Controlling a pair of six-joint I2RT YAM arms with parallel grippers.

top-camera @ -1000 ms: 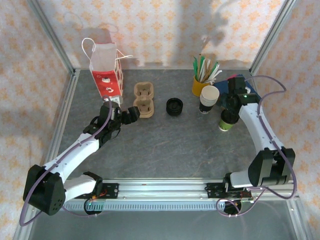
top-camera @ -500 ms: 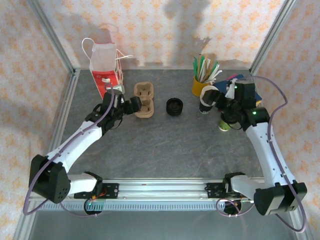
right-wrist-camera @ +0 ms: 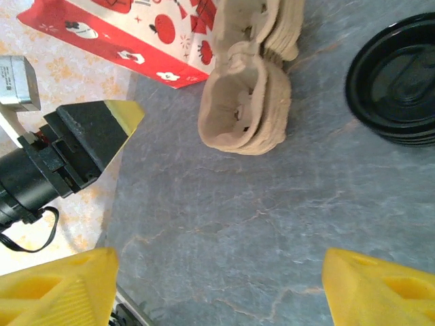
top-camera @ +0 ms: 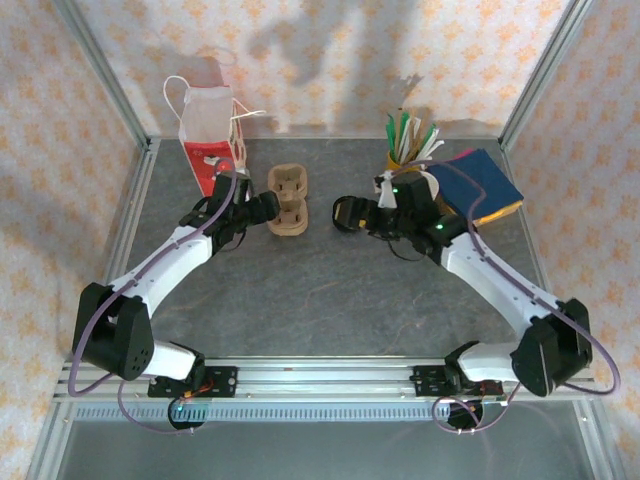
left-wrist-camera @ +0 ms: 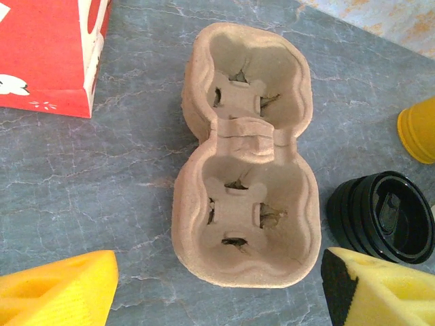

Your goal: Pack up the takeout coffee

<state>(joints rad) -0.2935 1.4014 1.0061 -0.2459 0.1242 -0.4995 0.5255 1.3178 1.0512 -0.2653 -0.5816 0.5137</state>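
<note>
Mid-worktop, top view: moulded-pulp cup carrier point(top-camera: 288, 200) lies lengthwise with both wells empty. Black lid point(top-camera: 348, 212) sits flat on the worktop point(top-camera: 330, 290) at 3 o'clock of the carrier, near but apart. Paper cup: cannot place it, as the right arm lies over the ground at 3 o'clock of the lid. Red paper bag point(top-camera: 212, 145) stands at 10 o'clock of the carrier. Yellow cup of stir sticks point(top-camera: 403, 160) is at 1 o'clock of the lid.

Left gripper point(top-camera: 262, 208) is at the carrier's 9 o'clock side, jaws wide. Its yellow pads point(left-wrist-camera: 58, 288) hang well above the carrier without touching. Right gripper point(top-camera: 365, 213) is high above the worktop, its fingers over the lid in the top view, jaws wide, nothing between the pads point(right-wrist-camera: 380, 285). In the right wrist view the lid sits off to one side of the jaw line.

Judgement: early stage. Left looks set to steady the carrier, right to take the lid.
- Right: square the jaws across the lid's full width before closing. Grip lightly, since thin plastic flexes and can pop out.
- The lid's wall looks ridged, possibly several nested, so check that only one comes away.
- Left: pinch one carrier wall so the wells stay open.
</note>
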